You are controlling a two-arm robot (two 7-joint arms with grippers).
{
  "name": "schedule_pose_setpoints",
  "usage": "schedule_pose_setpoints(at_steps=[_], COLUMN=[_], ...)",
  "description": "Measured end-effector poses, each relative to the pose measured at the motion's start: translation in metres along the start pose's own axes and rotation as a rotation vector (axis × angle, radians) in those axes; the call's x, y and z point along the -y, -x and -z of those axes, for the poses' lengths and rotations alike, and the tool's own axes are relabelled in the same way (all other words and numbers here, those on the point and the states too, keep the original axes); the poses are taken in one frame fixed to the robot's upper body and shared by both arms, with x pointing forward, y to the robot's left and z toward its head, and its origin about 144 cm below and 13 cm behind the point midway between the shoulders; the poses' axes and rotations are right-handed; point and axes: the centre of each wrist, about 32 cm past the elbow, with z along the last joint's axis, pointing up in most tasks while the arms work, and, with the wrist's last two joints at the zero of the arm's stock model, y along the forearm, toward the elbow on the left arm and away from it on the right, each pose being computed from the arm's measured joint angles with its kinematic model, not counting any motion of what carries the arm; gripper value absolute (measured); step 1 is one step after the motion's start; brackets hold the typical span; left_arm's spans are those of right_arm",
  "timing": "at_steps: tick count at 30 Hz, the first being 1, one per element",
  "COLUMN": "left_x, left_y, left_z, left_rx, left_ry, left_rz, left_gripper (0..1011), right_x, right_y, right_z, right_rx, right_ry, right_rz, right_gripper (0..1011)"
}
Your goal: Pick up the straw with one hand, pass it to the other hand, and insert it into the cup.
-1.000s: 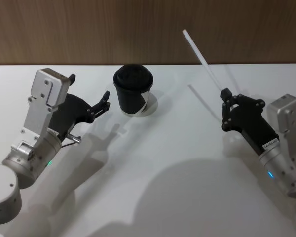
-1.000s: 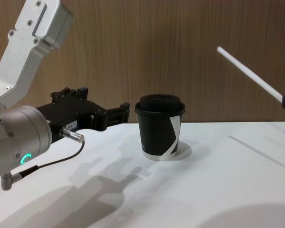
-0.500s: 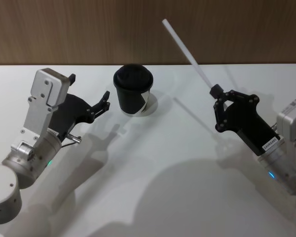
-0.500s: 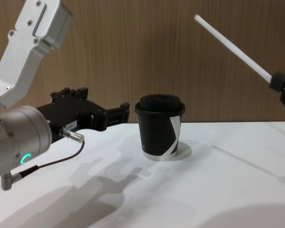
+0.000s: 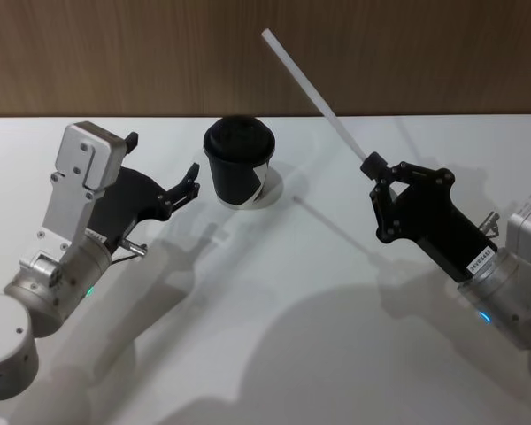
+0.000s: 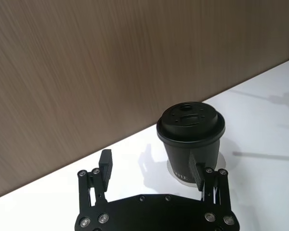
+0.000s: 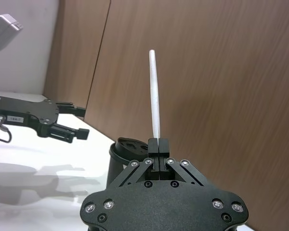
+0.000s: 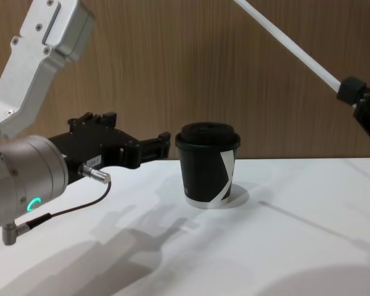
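Two grippers frame the cup [image 5: 239, 164], which stands upright on the white table [image 5: 274, 292] with its domed lid on. The right gripper [image 5: 372, 166] hangs above the table on the cup's right, its fingers pressed together on one end of the straw [image 5: 317, 96]. In the right wrist view the straw [image 7: 155, 91] rises straight out of that pinch [image 7: 158, 147].

The straw's long axis slants from the right gripper up and toward the robot's left. In the chest view the straw [image 8: 287, 46] runs off the top edge, its free end high above the cup [image 8: 208, 163] and a little to its right.

The left gripper [image 5: 161, 159] waits just beside the cup on the other side, below lid height, aimed at it. Its fingers stand apart with nothing between them, as its wrist view shows [image 6: 151, 168], with the cup [image 6: 190, 137] close ahead.

So the straw lies up and to the right of the left gripper [image 8: 135, 132], with the cup between them. The handover likely depends on bringing the free length down across that gap into the open fingers.
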Motion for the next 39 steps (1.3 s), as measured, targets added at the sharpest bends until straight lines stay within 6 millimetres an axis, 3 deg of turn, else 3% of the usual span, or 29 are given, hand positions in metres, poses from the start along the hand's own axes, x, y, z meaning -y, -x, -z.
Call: schedule_pose_setpoints(at_steps=[18, 39], left_x=[0.002, 0.013], left_y=[-0.016, -0.035], left_z=[-0.018, -0.034], left_rx=[-0.142, -0.493], left_ry=[0.051, 0.15], left_rz=[0.16, 0.398], left_gripper=[1002, 1001], right_x=[-0.001, -0.002], right_y=[0.0, 0.0], right_z=[-0.001, -0.001], right_rx=[-0.007, -0.008], right_ry=[-0.033, -0.041], right_rz=[-0.03, -0.038], right_gripper=[6, 6])
